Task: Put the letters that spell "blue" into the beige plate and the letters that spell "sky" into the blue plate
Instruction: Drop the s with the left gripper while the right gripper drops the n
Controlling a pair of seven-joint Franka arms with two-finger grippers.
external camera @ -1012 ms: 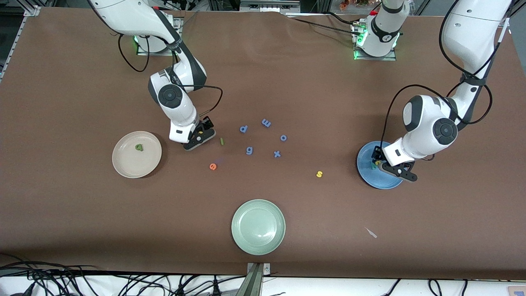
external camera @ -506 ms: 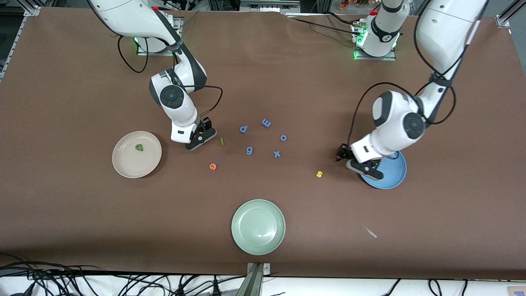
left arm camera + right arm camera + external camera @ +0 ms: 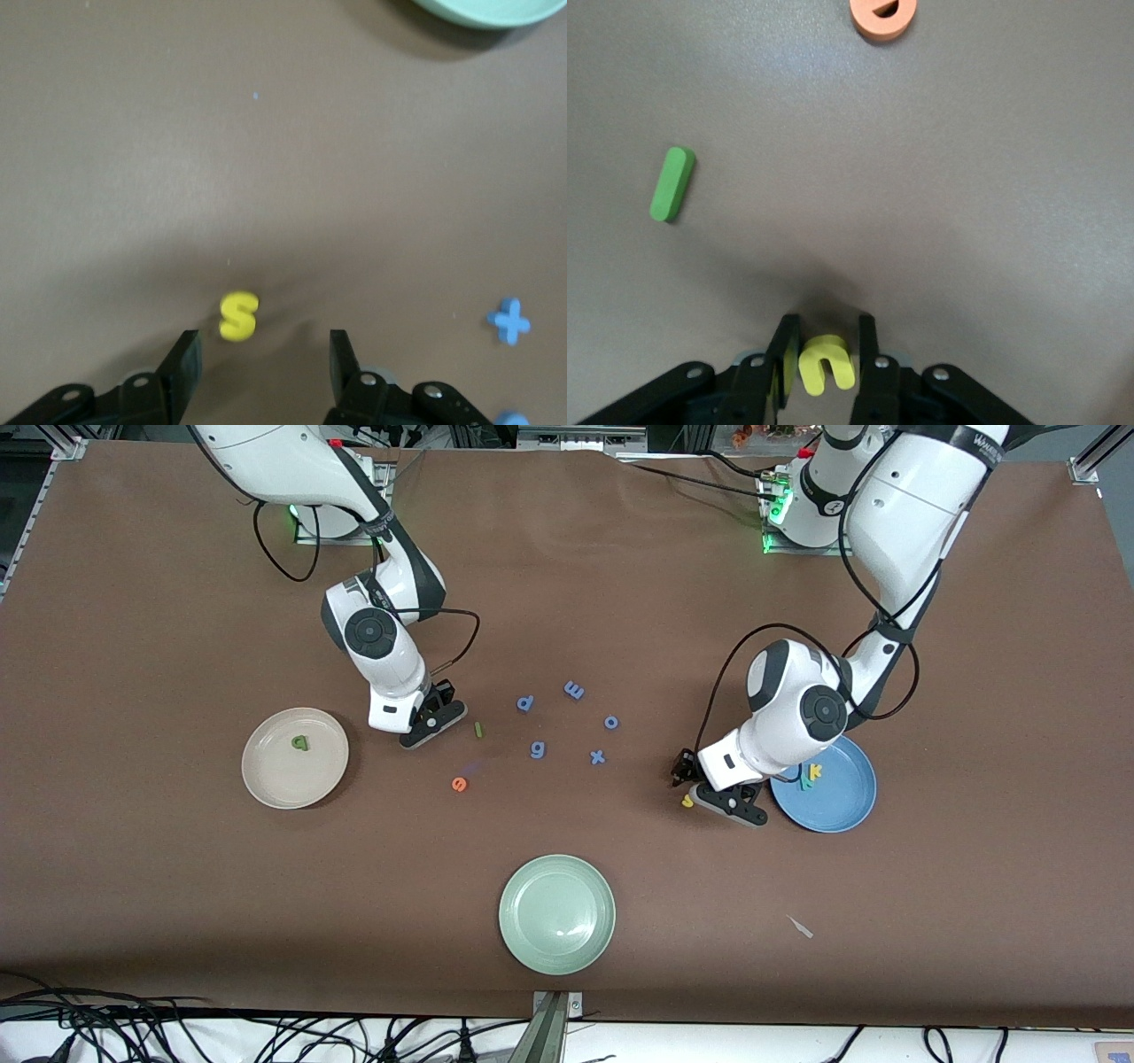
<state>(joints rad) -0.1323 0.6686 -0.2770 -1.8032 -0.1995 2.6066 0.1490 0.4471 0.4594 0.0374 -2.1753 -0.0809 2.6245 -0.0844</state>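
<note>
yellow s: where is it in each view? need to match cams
Front view: the yellow s lies on the table, partly hidden under the left tool, beside the blue plate.
Left wrist view: it sits just ahead of the open fingers.
Right wrist view: not in it.
Shared landmark: the periwinkle x.

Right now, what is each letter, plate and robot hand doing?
Beige plate: holds the green b.
Blue plate: holds the yellow k.
Yellow s: flat on the table.
Yellow u: between the right gripper fingers, closing.
Left gripper: open, over the s.
Green plate: nothing inside.
</note>
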